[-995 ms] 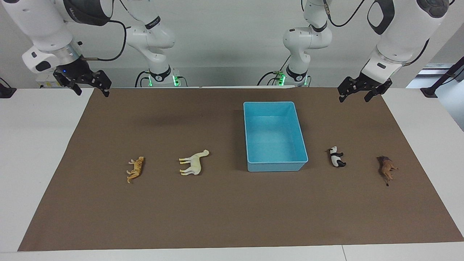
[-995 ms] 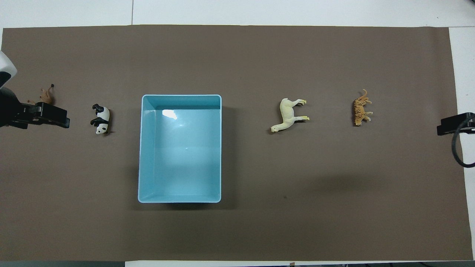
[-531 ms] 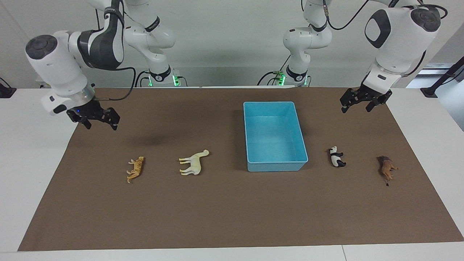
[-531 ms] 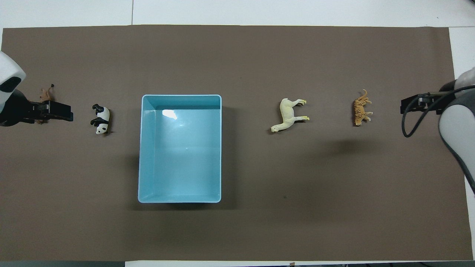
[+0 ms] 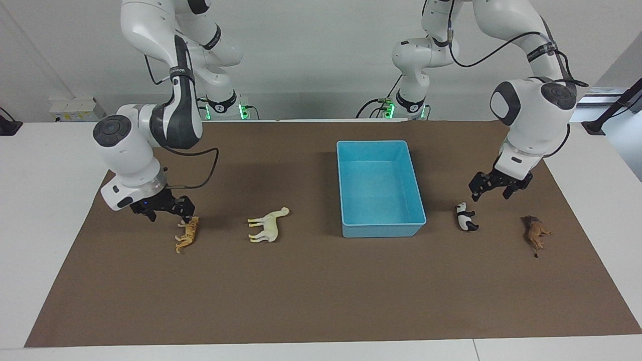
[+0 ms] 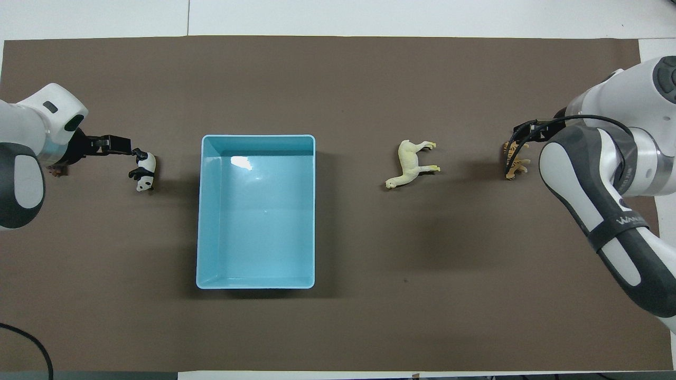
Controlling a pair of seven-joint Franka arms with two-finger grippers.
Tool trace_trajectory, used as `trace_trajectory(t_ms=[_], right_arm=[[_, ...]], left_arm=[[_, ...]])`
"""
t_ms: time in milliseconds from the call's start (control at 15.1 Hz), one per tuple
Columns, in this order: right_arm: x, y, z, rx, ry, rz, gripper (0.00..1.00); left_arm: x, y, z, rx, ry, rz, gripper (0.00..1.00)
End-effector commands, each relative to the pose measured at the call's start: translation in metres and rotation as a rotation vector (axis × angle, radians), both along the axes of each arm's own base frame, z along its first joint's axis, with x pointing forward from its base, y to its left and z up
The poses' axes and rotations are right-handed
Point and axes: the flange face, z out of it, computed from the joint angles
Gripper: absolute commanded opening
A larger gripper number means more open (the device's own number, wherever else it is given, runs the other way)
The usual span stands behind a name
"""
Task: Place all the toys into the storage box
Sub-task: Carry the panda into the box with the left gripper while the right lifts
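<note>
Both arms have swung out and down since the earlier frames, from high at the robots' edge of the brown mat to low over the toys at each end of the row.

On the bench [image 5: 45, 210] the storage box [image 5: 379, 188] stands empty, between the cream camel [image 5: 269, 225] and the panda [image 5: 466, 217]. None of the four toys is inside it yet. The camel lies on its side toward the right arm's end, with the tiger [image 5: 187, 233] past it at that end. The panda lies just beside the box toward the left arm's end, and the dark brown lion [image 5: 534, 233] lies at that end.

Low over the tiger's tail end hangs the right hand [image 5: 163, 212], its fingers parted and holding nothing. Just above the panda is the left hand [image 5: 498, 187], also spread open and empty.

My worry is the grasp. Each toy is small, lies flat and is irregular in shape, so fingers closing off-centre on a head or leg could flick it away or pinch it loosely. A loose pinch could drop the toy before it reaches the box. Should both arms carry at once, they could crowd each other over the box.
</note>
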Motion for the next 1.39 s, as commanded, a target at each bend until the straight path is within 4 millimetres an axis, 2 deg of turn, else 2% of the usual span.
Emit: trace_trajectory(t_ms=[0, 66, 133, 265, 531, 597, 663, 730, 862, 1061, 1194, 1260, 1327], right_arm=[[0.011, 0.001, -0.031, 0.01, -0.013, -0.045, 1.0], [0.012, 0.002, -0.043, 0.011, -0.013, -0.055, 1.0], [0.012, 0.005, -0.046, 0.011, -0.009, -0.055, 1.0], [0.011, 0.012, -0.049, 0.011, -0.003, -0.049, 1.0], [0.001, 0.013, -0.062, 0.009, 0.02, -0.022, 1.0], [0.001, 0.012, -0.065, 0.009, 0.014, -0.011, 1.0], [0.001, 0.012, -0.069, 0.009, 0.008, -0.008, 1.0], [0.0, 0.012, -0.072, 0.009, 0.009, -0.008, 1.0], [-0.002, 0.013, -0.076, 0.009, 0.019, -0.005, 1.0], [-0.007, 0.012, -0.082, 0.009, 0.031, -0.004, 1.0], [-0.01, 0.011, -0.084, 0.009, 0.036, -0.001, 0.88], [-0.011, 0.011, -0.085, 0.009, 0.034, 0.001, 0.82], [-0.012, 0.011, -0.087, 0.009, 0.028, 0.001, 0.62]], left_arm=[[0.004, -0.001, -0.037, 0.016, -0.043, -0.029, 1.0], [0.006, -0.005, -0.051, 0.015, -0.031, -0.037, 1.0], [0.009, -0.005, -0.07, 0.014, -0.013, -0.039, 1.0], [0.011, 0.001, -0.091, 0.022, -0.008, -0.04, 1.0], [0.007, -0.003, -0.098, 0.022, 0.015, -0.046, 1.0], [0.005, -0.005, -0.1, 0.021, 0.023, -0.049, 0.85], [0.004, -0.007, -0.102, 0.021, 0.026, -0.051, 0.65], [-0.001, -0.008, -0.106, 0.021, 0.038, -0.053, 0.54], [-0.009, -0.007, -0.113, 0.021, 0.056, -0.052, 0.4], [-0.005, -0.009, -0.107, 0.019, 0.065, -0.046, 0.0], [0.009, -0.01, -0.086, 0.021, 0.076, -0.043, 0.0], [0.02, -0.011, -0.064, 0.022, 0.078, -0.035, 0.0], [0.031, -0.009, -0.037, 0.022, 0.087, -0.019, 0.0]])
